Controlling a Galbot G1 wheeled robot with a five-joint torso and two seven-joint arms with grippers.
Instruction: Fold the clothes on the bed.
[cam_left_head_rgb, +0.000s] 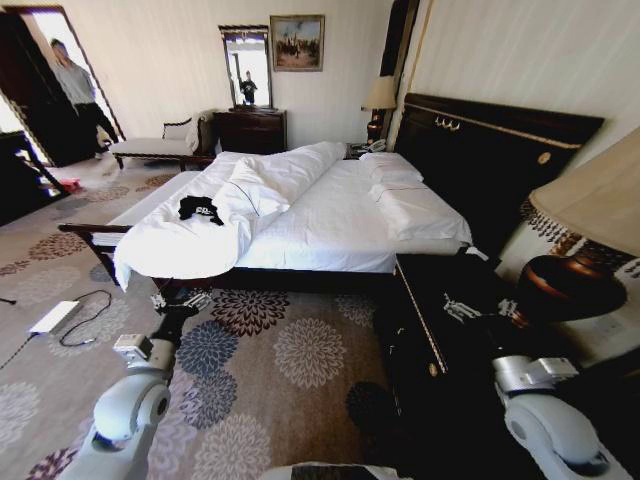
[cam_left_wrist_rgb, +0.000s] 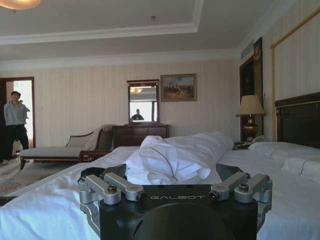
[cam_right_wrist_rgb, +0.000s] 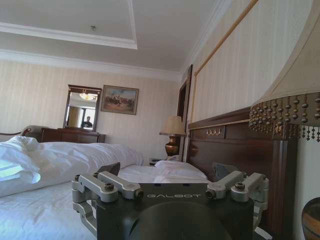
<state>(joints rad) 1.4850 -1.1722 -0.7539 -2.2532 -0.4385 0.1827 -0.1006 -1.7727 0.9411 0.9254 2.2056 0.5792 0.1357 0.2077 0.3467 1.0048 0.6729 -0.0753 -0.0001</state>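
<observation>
T-shirt: the black T-shirt (cam_left_head_rgb: 201, 209) with white letters lies in a crumpled heap on the white duvet (cam_left_head_rgb: 190, 245), near the foot corner of the bed (cam_left_head_rgb: 330, 225) on the robot's left side. It is small next to the big bed and not folded at all.

T-shirt from the left wrist: a dark bit of the shirt (cam_left_wrist_rgb: 90, 173) peeks out just past the gripper, low on the white sheet.

Left gripper: the left gripper (cam_left_head_rgb: 182, 300) hangs in front of the bed's foot corner, above the flowered carpet (cam_left_head_rgb: 290, 350) and below the shirt. It is near the bed but touches nothing. In its own wrist view its fingers (cam_left_wrist_rgb: 102, 182) are spread wide apart with nothing between them.

Right gripper: the right gripper (cam_left_head_rgb: 462, 308) hangs over the dark nightstand (cam_left_head_rgb: 430, 330) beside the bed, close to the lamp (cam_left_head_rgb: 585, 240) — well apart from the shirt. Its fingers (cam_right_wrist_rgb: 105, 181) are spread wide too, and hold nothing.

Step in hand: I think the folding has not started — the robot seems to be just getting up to the bed, with both arms held out and waiting.

Next move calls for: the shirt is up on the bed and farther in than either gripper, so the robot likely must come closer or reach up and over the edge. The left arm is much nearer. The shirt is bunched up, so it probably needs to be pulled flat first.

Watch out for: soft cloth slips, and the gripper could pinch the white duvet along with the shirt.
</observation>
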